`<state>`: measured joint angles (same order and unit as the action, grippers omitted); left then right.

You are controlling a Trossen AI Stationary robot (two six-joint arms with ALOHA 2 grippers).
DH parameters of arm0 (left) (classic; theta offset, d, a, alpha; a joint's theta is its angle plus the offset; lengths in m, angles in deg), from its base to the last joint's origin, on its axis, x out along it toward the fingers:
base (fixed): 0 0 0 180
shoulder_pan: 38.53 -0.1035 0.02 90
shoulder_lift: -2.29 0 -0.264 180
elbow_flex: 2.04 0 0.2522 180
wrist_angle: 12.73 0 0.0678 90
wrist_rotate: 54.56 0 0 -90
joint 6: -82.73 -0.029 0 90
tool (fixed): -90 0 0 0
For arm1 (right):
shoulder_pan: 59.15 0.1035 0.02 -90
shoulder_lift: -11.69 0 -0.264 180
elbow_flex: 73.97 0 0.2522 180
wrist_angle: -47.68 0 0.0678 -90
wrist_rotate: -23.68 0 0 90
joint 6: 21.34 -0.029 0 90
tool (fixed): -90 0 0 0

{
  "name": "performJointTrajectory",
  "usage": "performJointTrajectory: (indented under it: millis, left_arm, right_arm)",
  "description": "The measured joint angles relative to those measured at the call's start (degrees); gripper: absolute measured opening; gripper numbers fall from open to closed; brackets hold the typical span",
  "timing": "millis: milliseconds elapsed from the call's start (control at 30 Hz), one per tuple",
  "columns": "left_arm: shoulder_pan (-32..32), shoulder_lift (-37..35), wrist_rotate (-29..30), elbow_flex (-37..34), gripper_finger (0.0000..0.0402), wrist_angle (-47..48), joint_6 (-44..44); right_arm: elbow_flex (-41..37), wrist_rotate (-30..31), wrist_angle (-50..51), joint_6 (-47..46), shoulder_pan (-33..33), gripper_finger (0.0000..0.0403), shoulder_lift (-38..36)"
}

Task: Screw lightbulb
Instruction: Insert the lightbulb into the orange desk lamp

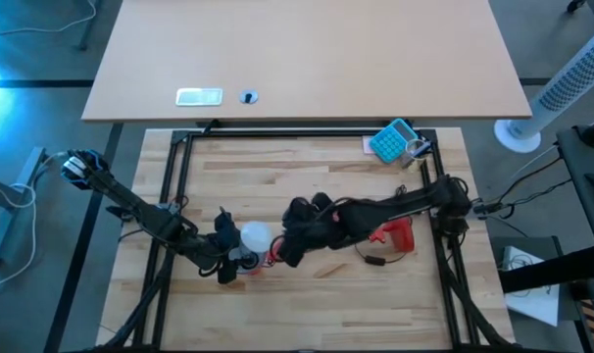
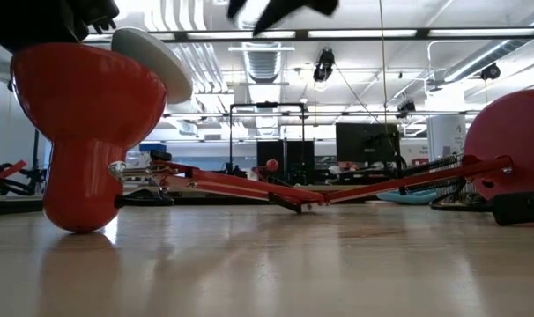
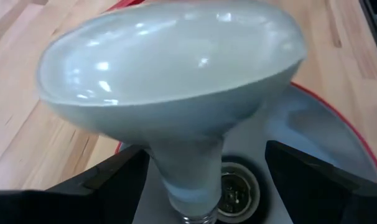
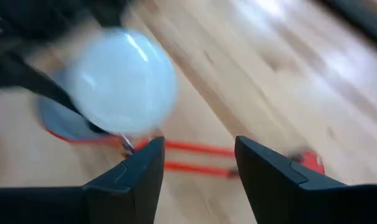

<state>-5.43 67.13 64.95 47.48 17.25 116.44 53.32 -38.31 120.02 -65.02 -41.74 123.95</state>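
The white lightbulb [image 1: 254,235] hangs tilted over the red desk lamp's cone shade [image 2: 86,114], its dome [image 2: 152,57] above the rim. In the left wrist view the bulb's neck [image 3: 188,180] points into the shade's white inside, beside the bare socket [image 3: 238,193]. My left gripper [image 1: 233,253] has the bulb between its fingers. My right gripper [image 1: 289,250] is open and empty just right of the bulb [image 4: 123,81]. The lamp's base [image 1: 395,237] stands on the table to the right. My left gripper has the bulb's narrow neck [image 3: 167,186] between its two fingers [image 3: 114,180], below the dome. One finger lies against the neck; whether the other finger touches it does not show. The bulb is tilted, its screw base down in the shade, clear of the socket.
The lamp's red jointed arm [image 2: 293,189] lies low along the table between shade and base. A blue device [image 1: 393,140] sits at the back right. A black frame [image 1: 179,176] borders the work board. A dark cable [image 1: 375,260] lies near the lamp's base.
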Motion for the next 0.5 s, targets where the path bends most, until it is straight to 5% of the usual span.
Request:
performJointTrajectory:
  millis: [333, 500]
  left_arm:
    - [0.1, -0.3, -1.0, 5.9, 0.0311, 9.2, 0.0]
    - [0.1, -0.3, -2.1, 7.6, 0.0311, 14.4, -0.3]
  right_arm:
    - [-11.5, -6.3, -19.8, -3.9, -0.3, 0.0190, 0.0]
    - [-14.0, -7.5, -20.7, -1.8, -0.8, 0.0191, 0.0]
